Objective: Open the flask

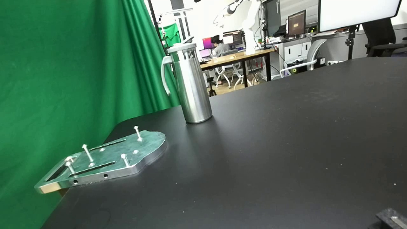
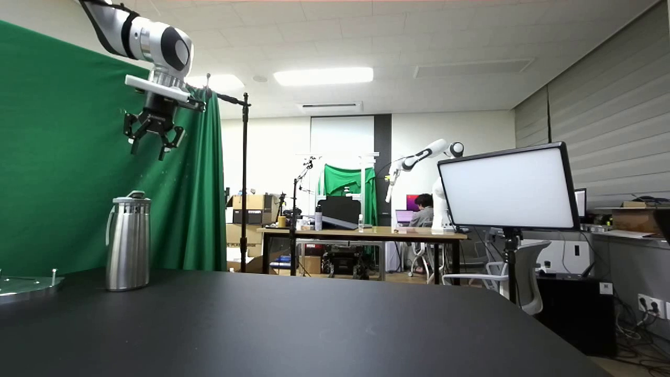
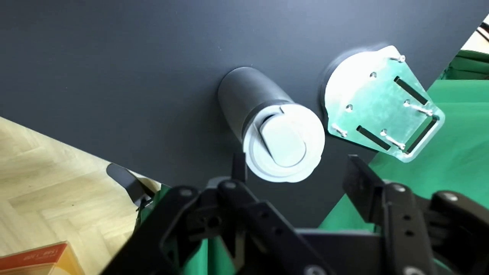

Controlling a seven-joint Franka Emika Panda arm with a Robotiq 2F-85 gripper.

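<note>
The flask [image 1: 194, 90] is a tall brushed-steel cylinder standing upright on the black table, also seen in an exterior view [image 2: 129, 248]. Its grey handle [image 1: 163, 75] is on the side, and its grey lid [image 1: 182, 47] sits on top with a raised tab. In the wrist view I look down on the lid [image 3: 284, 143], with the steel body [image 3: 254, 89] partly behind it. My gripper [image 2: 148, 153] is open and empty, well above the flask and a little to its right in that exterior view. In the wrist view the spread fingers [image 3: 296, 157] appear either side of the lid's lower part, not touching it.
A flat green-topped plate with upright pegs [image 1: 111, 156] lies near the flask at the table edge; it also shows in the wrist view [image 3: 382, 103]. A green curtain [image 1: 73, 79] hangs behind the table [image 1: 270, 152]. A dark object [image 1: 392, 218] pokes in at the lower corner.
</note>
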